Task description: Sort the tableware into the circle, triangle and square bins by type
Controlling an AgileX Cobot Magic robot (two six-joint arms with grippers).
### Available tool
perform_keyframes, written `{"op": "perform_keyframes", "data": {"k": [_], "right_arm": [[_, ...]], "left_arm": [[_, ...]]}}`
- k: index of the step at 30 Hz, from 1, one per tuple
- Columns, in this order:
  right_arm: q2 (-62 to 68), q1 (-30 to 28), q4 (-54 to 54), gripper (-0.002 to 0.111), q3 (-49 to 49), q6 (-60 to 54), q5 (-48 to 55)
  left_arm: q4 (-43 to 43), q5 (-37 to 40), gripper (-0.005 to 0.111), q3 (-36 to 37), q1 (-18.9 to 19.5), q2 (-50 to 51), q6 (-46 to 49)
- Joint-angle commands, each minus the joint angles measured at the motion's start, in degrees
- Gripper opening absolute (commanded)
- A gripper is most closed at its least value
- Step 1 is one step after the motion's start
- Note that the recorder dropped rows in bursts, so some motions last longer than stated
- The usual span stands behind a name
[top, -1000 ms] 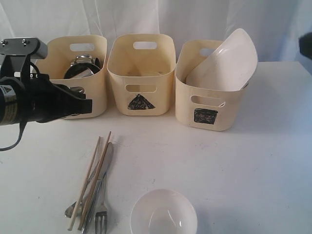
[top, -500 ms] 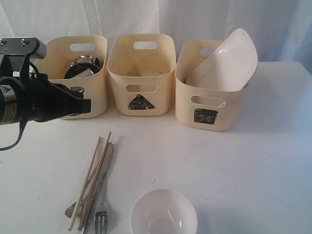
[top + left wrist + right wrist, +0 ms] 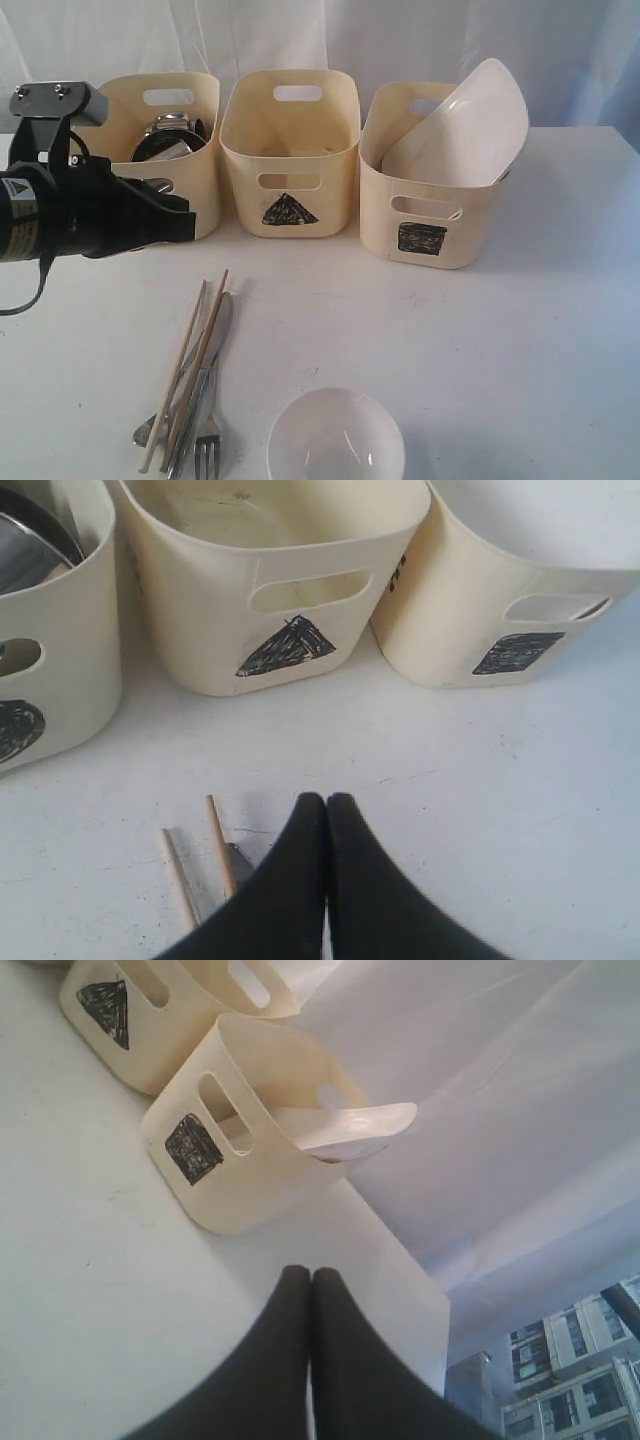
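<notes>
Slightly, the left gripper (image 3: 326, 802), clenched empty, had shifted right, nearer the chopsticks (image 3: 196, 352) and steel cutlery (image 3: 222, 318) lying unsorted near-left beside the white bowl (image 3: 335, 440). The right gripper (image 3: 310, 1276), also clenched empty, had left the exterior view. The left arm hid the circle bin's (image 3: 203, 130) mark there; the bowl was cut off.

No words can be read. Three cream tubs bear black scribbled signs: a circle mark (image 3: 18, 730) on the left tub (image 3: 70, 650), a triangle mark (image 3: 289, 210) on the middle tub (image 3: 240, 195), and a square mark (image 3: 421, 238) on the right tub (image 3: 480, 230). A sticker (image 3: 15, 212) on the left arm (image 3: 100, 215) has print too small to read.
</notes>
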Motion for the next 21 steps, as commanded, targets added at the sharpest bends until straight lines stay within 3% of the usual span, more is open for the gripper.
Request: {"op": "perform_keyframes", "data": {"k": [1, 12, 21], "right_arm": [[-0.5, 0.1, -0.5, 0.0, 4.0, 0.1, -1.7], [-0.5, 0.1, -0.5, 0.0, 7.8, 0.1, -1.5], [-0.5, 0.1, 0.3, 0.0, 9.6, 0.1, -1.4]], "left_arm": [[-1.3, 1.1, 0.0, 0.5, -1.5, -4.2, 6.9], [-4.0, 11.2, 0.0, 11.0, -3.6, -23.6, 9.6], [-3.9, 11.2, 0.0, 12.5, -3.6, -25.7, 9.6]]}}
